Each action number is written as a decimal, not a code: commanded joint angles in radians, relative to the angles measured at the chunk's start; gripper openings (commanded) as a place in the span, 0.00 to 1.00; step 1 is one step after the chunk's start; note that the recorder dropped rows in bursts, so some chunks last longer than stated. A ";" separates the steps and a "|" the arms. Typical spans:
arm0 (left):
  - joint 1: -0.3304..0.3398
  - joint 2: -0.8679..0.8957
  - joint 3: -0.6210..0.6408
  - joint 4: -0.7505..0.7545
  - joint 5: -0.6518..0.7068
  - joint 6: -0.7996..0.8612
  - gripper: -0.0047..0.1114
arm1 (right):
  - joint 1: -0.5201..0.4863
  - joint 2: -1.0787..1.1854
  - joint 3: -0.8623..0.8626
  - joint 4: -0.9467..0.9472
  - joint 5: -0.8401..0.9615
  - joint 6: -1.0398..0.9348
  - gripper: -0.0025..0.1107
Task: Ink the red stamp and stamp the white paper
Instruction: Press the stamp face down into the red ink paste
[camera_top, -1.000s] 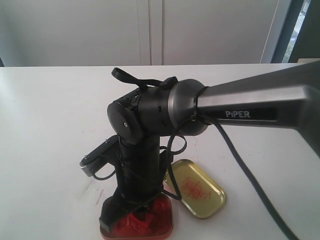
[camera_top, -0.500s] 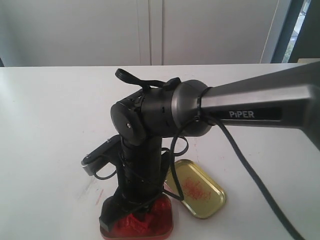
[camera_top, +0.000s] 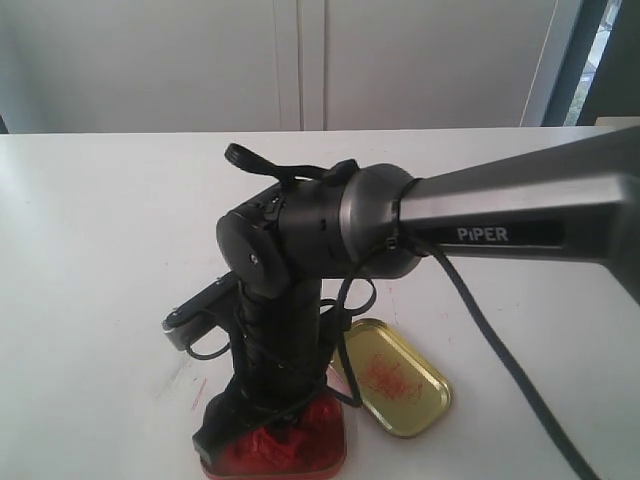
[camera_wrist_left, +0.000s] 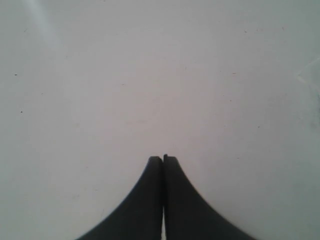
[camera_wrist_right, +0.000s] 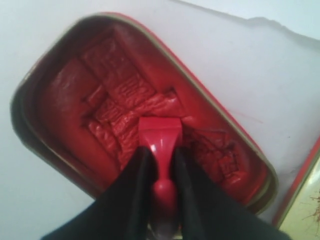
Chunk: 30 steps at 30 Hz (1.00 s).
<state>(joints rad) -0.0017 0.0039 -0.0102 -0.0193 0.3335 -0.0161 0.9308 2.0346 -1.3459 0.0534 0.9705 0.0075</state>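
The red stamp (camera_wrist_right: 159, 134) is held by its knob handle, with my right gripper (camera_wrist_right: 162, 154) shut on it. Its square base rests on the lumpy red paste in the open ink tin (camera_wrist_right: 75, 107). In the exterior view the right gripper (camera_top: 250, 420) points straight down into that tin (camera_top: 300, 455) at the front edge, and the stamp is hidden there. A paler sheet edge (camera_wrist_right: 282, 15) lies beyond the tin; I cannot tell whether it is the white paper. My left gripper (camera_wrist_left: 163, 159) is shut and empty above bare white tabletop.
The gold tin lid (camera_top: 400, 380), smeared with red, lies open side up just right of the ink tin. Faint red smears (camera_top: 190, 385) mark the table left of the tin. The right arm (camera_top: 500, 215) and its cable (camera_top: 500, 360) cross the right half.
The right wrist has dipped slightly over the ink tin. The stamp stays in the grip, and the tin and lid have not moved.
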 joint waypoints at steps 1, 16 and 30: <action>0.000 -0.004 0.010 -0.002 0.007 -0.002 0.04 | 0.019 0.074 0.044 -0.047 -0.055 0.024 0.02; 0.000 -0.004 0.010 -0.002 0.007 -0.002 0.04 | 0.019 0.078 0.044 -0.047 -0.063 0.043 0.02; 0.000 -0.004 0.010 -0.002 0.007 -0.002 0.04 | 0.019 0.003 0.042 -0.047 -0.057 0.043 0.02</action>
<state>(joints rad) -0.0017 0.0039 -0.0102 -0.0193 0.3335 -0.0161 0.9466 2.0078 -1.3328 0.0223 0.9454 0.0423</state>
